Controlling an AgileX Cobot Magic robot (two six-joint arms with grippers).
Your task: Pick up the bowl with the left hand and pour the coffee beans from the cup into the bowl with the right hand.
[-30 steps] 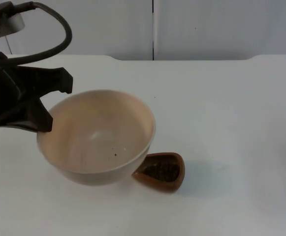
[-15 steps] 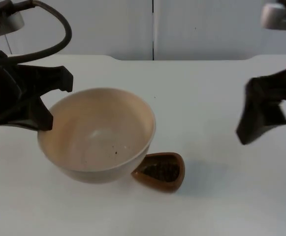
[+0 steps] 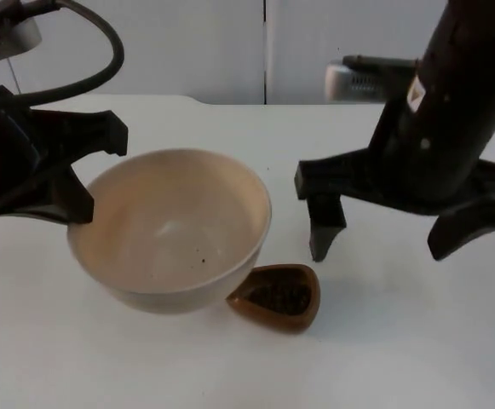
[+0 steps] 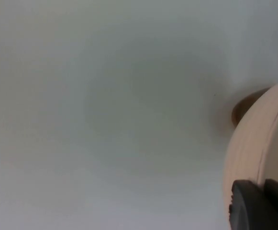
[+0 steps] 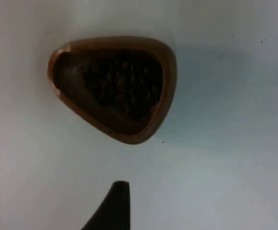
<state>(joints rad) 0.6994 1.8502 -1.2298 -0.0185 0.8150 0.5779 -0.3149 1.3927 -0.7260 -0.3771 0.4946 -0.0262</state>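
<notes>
White table (image 3: 400,358): smooth, matte, ending at grey partition wall (image 3: 187,47) behind; open surface in front of and to the right of the cup, more bare surface left of the bowl.

Right arm (image 3: 451,111): black, reaching in over the right half of the table. Right pincer (image 3: 388,240): fingers spread wide apart, holding nothing, hanging above the table just behind and to the right of the cup; one black fingertip (image 5: 115,206) visible in right wrist view, apart from the cup.

Left pincer (image 3: 77,175): black, clamped on the bowl's left rim; fingertip (image 4: 261,206) pressed on the rim in left wrist view.

Bowl (image 3: 170,230): cream, round, deep, smooth-walled, thick rim; a few dark specks inside; seemingly lifted clear of the table, tilted a little. Outer wall (image 4: 253,143) curved and pale in left wrist view.

Cup (image 3: 277,296): brown, glossy, rounded-triangular outline, standing on the table just beside the bowl's front-right edge, partly under its rim.

Coffee beans (image 5: 122,88): dark, small, heaped inside the cup.
</notes>
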